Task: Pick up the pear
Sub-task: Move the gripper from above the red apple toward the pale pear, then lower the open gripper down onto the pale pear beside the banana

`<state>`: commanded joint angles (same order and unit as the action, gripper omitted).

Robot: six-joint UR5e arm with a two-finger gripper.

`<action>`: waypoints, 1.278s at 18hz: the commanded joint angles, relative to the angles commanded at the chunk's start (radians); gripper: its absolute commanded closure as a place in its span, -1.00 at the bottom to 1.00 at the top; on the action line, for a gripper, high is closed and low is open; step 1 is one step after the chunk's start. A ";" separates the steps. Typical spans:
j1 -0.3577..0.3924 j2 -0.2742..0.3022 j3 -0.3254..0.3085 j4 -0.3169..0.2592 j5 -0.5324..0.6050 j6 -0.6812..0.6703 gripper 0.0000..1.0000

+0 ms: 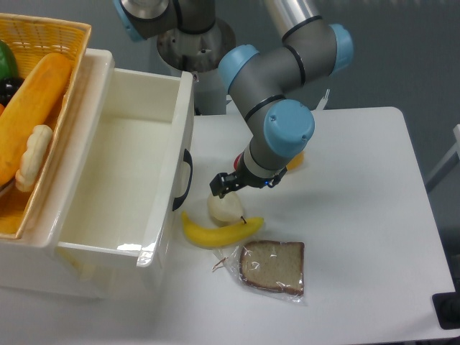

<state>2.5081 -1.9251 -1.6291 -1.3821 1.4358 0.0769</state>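
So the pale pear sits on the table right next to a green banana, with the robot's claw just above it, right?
Not quite. The camera view shows the banana is yellow, not green. The rest holds: the pale pear sits on the table right beside it, with the gripper just above.

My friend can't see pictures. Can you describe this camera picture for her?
A robot gripper hangs just above a pale pear on a white table. A banana lies by the pear, bagged bread nearby, a white bin left.
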 joint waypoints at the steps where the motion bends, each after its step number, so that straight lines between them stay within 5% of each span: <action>1: 0.000 -0.012 0.000 0.002 0.002 -0.018 -1.00; 23: -0.060 -0.115 -0.008 0.043 0.037 -0.063 -1.00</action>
<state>2.4482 -2.0402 -1.6367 -1.3391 1.4726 0.0138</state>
